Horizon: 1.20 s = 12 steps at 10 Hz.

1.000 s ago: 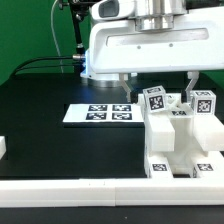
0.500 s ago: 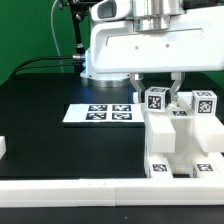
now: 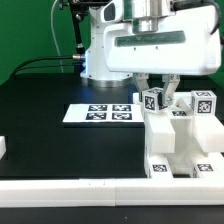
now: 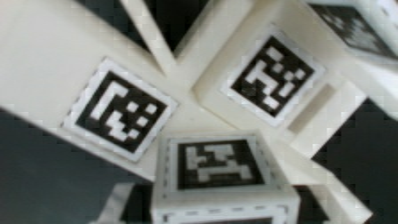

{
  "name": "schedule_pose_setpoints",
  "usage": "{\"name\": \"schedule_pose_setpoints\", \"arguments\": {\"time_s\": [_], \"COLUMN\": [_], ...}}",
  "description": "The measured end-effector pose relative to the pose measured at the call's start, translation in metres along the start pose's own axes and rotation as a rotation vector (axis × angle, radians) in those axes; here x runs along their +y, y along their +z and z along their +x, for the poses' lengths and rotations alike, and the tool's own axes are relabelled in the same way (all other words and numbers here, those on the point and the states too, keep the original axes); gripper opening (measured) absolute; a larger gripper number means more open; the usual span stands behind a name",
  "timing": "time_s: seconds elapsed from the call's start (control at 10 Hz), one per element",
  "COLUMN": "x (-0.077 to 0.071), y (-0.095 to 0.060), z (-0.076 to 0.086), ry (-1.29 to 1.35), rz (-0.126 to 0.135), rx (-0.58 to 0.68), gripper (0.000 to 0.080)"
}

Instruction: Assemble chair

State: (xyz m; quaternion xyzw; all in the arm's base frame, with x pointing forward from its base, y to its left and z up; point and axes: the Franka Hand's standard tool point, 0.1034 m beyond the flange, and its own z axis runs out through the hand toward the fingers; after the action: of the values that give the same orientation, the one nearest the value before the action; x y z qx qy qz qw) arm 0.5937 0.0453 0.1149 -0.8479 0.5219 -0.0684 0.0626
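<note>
A white chair assembly (image 3: 180, 145) stands at the exterior view's right, with two tagged posts on top. My gripper (image 3: 157, 92) is shut on the left tagged post (image 3: 154, 100), one finger on each side, and the post leans slightly. The right tagged post (image 3: 203, 102) stands free. In the wrist view the held post's tagged end (image 4: 217, 160) sits at the bottom centre. Two other tagged white panels (image 4: 121, 105) (image 4: 270, 72) lie beyond it.
The marker board (image 3: 100, 113) lies flat on the black table to the left of the assembly. A small white part (image 3: 3, 147) shows at the left edge. A white wall (image 3: 90, 190) runs along the table's front.
The fingers were wide apart either side of the left post and have closed in on it. The post now leans slightly and the hand sits at the same height.
</note>
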Motion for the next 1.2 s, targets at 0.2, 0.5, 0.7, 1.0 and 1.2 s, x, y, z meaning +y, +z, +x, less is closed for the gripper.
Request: {"name": "schedule_pose_setpoints", "arguments": {"time_s": [0.2,0.5,0.7,1.0,1.2], "x": [0.001,0.002,0.000,0.000,-0.004], "y": [0.000,0.001,0.005,0.005,-0.003], "z": [0.001,0.000,-0.008,-0.009,-0.012], "ry": [0.247,0.597,0.703,0.631,0.420], "rz": [0.004,0.016,0.014,0.013,-0.009], "rx": [-0.013,-0.044,-0.055,-0.056,-0.093], "gripper": [0.0278,0.0278,0.0277,0.0517,0.0625]}}
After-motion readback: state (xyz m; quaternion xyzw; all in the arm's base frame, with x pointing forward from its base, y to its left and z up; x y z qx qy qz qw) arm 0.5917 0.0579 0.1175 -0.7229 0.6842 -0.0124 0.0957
